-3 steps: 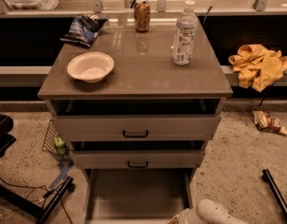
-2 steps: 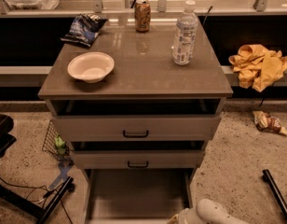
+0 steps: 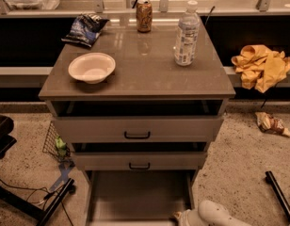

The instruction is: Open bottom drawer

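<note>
The grey cabinet has three drawers. The top drawer and the middle drawer each stand slightly out and show a black bar handle. The bottom drawer is pulled far out. I see its bare inner floor and side walls, while its front and handle lie below the picture's edge. My gripper is at the drawer's front right corner, at the end of the white arm that comes in from the bottom right.
On the cabinet top stand a white bowl, a chip bag, a soda can and a water bottle. A yellow cloth lies on the right ledge. A wrapper and a black bar lie on the floor to the right. Cables and a black stand are at the left.
</note>
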{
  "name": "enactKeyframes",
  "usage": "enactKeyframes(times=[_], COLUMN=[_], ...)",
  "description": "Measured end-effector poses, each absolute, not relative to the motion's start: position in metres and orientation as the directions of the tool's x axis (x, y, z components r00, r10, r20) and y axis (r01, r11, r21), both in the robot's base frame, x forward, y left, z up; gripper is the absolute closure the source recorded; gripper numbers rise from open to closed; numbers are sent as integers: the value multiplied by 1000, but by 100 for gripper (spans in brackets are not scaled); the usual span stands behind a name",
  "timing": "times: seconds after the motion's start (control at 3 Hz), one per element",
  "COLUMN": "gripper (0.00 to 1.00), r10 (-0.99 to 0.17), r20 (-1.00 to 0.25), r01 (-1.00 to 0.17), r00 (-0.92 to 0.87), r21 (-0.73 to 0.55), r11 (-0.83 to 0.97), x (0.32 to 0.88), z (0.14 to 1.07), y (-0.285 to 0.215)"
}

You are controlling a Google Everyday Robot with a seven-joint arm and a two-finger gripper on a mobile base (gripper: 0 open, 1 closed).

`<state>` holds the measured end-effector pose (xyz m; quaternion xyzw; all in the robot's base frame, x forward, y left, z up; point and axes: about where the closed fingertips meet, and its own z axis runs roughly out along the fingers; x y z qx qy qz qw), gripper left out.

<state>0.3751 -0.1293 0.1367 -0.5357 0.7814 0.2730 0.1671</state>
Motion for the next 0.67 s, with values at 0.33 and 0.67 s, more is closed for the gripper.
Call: enactKeyframes(times=[0.33,0.67], gripper=[0,0], r10=[-746,-746], r20=[-554,-554], r01=[-928,-928], r00=[-370,-370], r21=[250,250], r11=[276,275], x=[374,374], z=[136,136], y=[-128,-128])
